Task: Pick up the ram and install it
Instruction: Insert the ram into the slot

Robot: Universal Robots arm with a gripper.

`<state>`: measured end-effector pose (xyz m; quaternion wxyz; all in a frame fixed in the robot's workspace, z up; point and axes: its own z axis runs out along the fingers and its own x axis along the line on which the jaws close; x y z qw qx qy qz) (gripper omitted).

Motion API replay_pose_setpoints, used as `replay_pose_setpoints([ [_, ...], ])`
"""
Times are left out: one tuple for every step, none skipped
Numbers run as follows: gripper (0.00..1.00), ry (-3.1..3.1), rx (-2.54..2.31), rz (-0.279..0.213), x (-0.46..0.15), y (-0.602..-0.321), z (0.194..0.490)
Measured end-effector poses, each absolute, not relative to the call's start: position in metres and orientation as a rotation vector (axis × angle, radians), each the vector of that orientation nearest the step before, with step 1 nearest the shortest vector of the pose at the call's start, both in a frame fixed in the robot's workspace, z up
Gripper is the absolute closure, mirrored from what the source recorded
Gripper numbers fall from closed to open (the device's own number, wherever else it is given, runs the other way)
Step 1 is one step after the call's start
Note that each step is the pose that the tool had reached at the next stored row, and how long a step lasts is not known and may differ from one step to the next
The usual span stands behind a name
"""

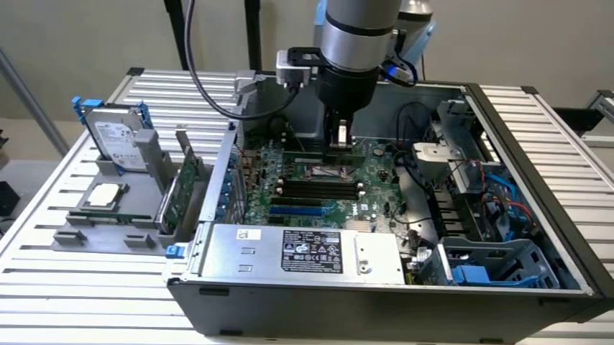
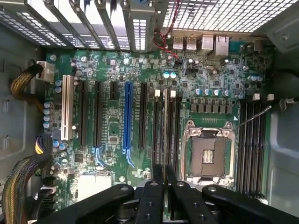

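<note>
My gripper [image 1: 338,144] hangs low inside the open computer case [image 1: 537,180], over the motherboard [image 1: 317,187]. In the wrist view the fingers [image 2: 154,196] are shut on the ram [image 2: 164,135], seen edge-on as a thin strip. The strip lines up with the memory slots [image 2: 164,100] beside the empty processor socket [image 2: 209,154], between their white end clips. Whether the ram touches a slot I cannot tell. More memory slots [image 2: 250,140] run along the socket's other side.
A grey holder [image 1: 96,230] at the exterior view's left carries a hard drive [image 1: 115,136], a square silver processor [image 1: 103,194] and an upright green expansion card [image 1: 182,190]. The power supply [image 1: 298,251] fills the case's near side; cables and a drive cage [image 1: 489,266] crowd its right.
</note>
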<state>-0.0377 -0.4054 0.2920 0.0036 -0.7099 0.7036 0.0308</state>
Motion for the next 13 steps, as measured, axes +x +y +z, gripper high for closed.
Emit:
replay_pose_setpoints([
  [1.0,2.205,-2.225,0.096,-0.038,-0.406,0.29],
  [1.0,2.205,-2.225,0.096,-0.038,-0.406,0.288],
  [1.0,2.205,-2.225,0.096,-0.038,-0.406,0.287],
  [1.0,2.205,-2.225,0.096,-0.038,-0.406,0.285],
  [1.0,2.205,-2.225,0.095,-0.038,-0.406,0.283],
  [1.0,2.205,-2.225,0.095,-0.038,-0.406,0.281],
  [1.0,2.205,-2.225,0.095,-0.037,-0.406,0.279],
  [1.0,2.205,-2.224,0.094,-0.037,-0.406,0.278],
  [1.0,2.204,-2.224,0.093,-0.037,-0.405,0.276],
  [1.0,2.204,-2.224,0.091,-0.037,-0.405,0.274],
  [1.0,2.204,-2.224,0.089,-0.037,-0.405,0.272],
  [1.0,2.204,-2.224,0.086,-0.037,-0.405,0.271],
  [1.0,2.205,-2.225,0.083,-0.037,-0.405,0.269],
])
